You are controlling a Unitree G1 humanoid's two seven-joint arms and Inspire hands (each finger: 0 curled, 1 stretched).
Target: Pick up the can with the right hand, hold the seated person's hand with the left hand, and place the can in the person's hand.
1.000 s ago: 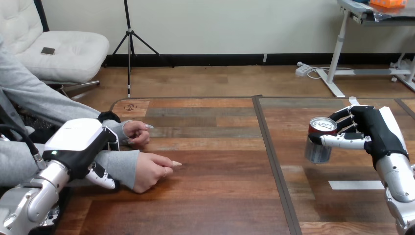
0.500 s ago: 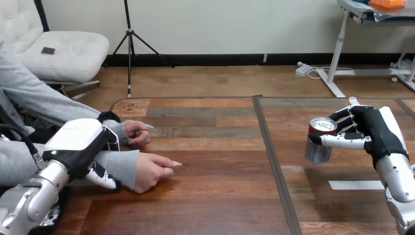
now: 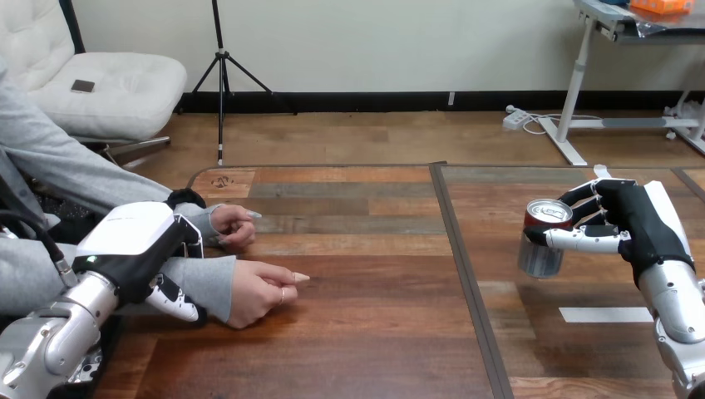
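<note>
While the right hand [image 3: 636, 220] sits over the right part of the wooden table [image 3: 374, 332], its fingers and thumb are curled round the can [image 3: 536, 259]. The thumb lies across the can's near side and the fingers wrap its far side just under the rim. The can stands upright with its silver top showing; whether its base touches the table or hangs just above it cannot be told. A white strip of tape [image 3: 604, 314] lies flat on the table nearer the robot, just beside the right forearm. A dark seam [image 3: 465, 274] runs across the table between the can and the person's hands.

At the left, the left hand [image 3: 133, 241] rests on top of the person's nearer wrist [image 3: 199, 283], which is covered by a grey sleeve. Its white back faces up and its fingers [image 3: 179, 306] curl down over the sleeve's far edge, clasping the wrist. The person's nearer hand [image 3: 258, 291] lies on the table just past that sleeve, loosely closed with one finger stretched out along the wood toward the seam. The person's farther hand [image 3: 233, 226] rests on the table behind it, loosely curled and holding nothing. The can is well apart from both of the person's hands.
</note>
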